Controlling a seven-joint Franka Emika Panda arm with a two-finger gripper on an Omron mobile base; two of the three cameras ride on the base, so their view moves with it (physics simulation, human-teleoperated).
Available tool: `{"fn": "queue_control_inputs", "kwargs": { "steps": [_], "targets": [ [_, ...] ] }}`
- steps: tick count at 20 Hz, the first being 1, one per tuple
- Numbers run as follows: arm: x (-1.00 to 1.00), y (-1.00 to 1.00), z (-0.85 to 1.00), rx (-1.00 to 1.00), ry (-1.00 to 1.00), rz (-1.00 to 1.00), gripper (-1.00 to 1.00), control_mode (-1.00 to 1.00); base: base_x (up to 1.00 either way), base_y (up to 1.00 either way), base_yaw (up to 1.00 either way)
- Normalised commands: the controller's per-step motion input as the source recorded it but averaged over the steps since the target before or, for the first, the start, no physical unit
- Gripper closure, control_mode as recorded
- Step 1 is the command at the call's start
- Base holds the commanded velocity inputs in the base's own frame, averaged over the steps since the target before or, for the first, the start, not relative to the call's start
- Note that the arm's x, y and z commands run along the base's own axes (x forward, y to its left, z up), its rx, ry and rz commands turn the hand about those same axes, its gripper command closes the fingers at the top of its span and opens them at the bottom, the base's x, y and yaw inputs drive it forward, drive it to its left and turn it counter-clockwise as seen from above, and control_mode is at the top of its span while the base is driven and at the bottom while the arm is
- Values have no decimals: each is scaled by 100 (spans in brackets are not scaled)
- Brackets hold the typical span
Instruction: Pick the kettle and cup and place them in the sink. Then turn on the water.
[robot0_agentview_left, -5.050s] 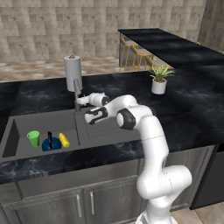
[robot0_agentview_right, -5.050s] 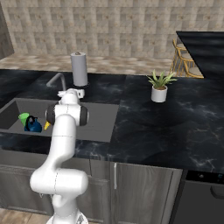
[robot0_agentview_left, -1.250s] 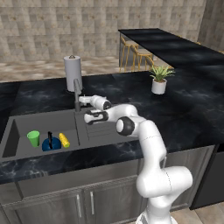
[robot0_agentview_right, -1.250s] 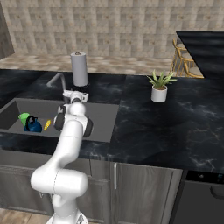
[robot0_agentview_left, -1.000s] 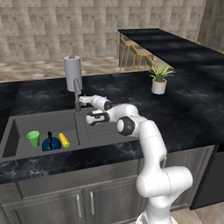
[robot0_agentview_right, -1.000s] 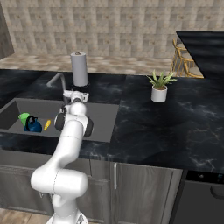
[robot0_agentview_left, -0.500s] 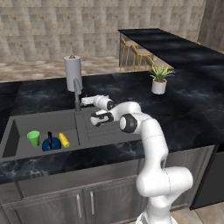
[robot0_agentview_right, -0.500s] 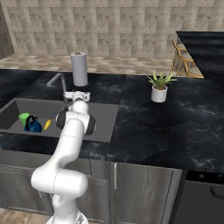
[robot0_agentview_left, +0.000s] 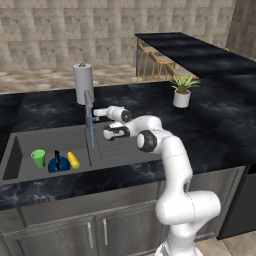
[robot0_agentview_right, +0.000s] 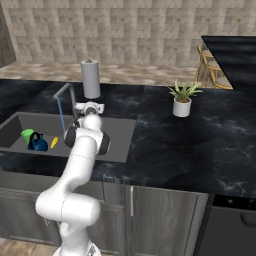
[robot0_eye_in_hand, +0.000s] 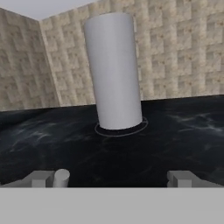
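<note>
The green cup (robot0_agentview_left: 38, 158) stands in the left of the grey sink (robot0_agentview_left: 45, 137), with the dark-blue kettle (robot0_agentview_left: 58, 163) right beside it. From the right, the cup (robot0_agentview_right: 27, 135) and kettle (robot0_agentview_right: 37, 143) sit at the basin's (robot0_agentview_right: 30, 122) left end. A thin blue stream of water (robot0_agentview_left: 91, 132) falls from the curved faucet (robot0_agentview_left: 88, 99) into the basin; the stream (robot0_agentview_right: 61, 115) also shows below the spout (robot0_agentview_right: 65, 90). My gripper (robot0_agentview_left: 98, 114) hovers just right of the faucet base, open with nothing held. Its fingertips (robot0_eye_in_hand: 181, 178) stand wide apart, and the gripper (robot0_eye_in_hand: 111, 179) faces the paper roll.
A small yellow object (robot0_agentview_left: 73, 160) lies beside the kettle. A white paper-towel roll (robot0_agentview_left: 83, 83) stands behind the faucet, straight ahead of the hand (robot0_eye_in_hand: 114, 72). A potted plant (robot0_agentview_left: 182, 92) sits on the black counter to the right. A small grey cylinder (robot0_eye_in_hand: 61, 177) pokes up by the left fingertip.
A blue stream now runs from the faucet where none showed before. The hand has shifted slightly right, away from the faucet. Cup and kettle have not moved.
</note>
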Motion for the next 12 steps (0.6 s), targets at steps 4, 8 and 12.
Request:
{"fn": "queue_control_inputs", "kwargs": {
  "steps": [4, 8, 12],
  "targets": [
    [8, -49, 4, 1, 12, 0, -100, -100, 0, 0, 0],
    [0, -55, 1, 3, 8, 0, -100, -100, 0, 0, 0],
    [0, -44, 0, 3, 8, 0, -100, -100, 0, 0, 0]
  ]
}}
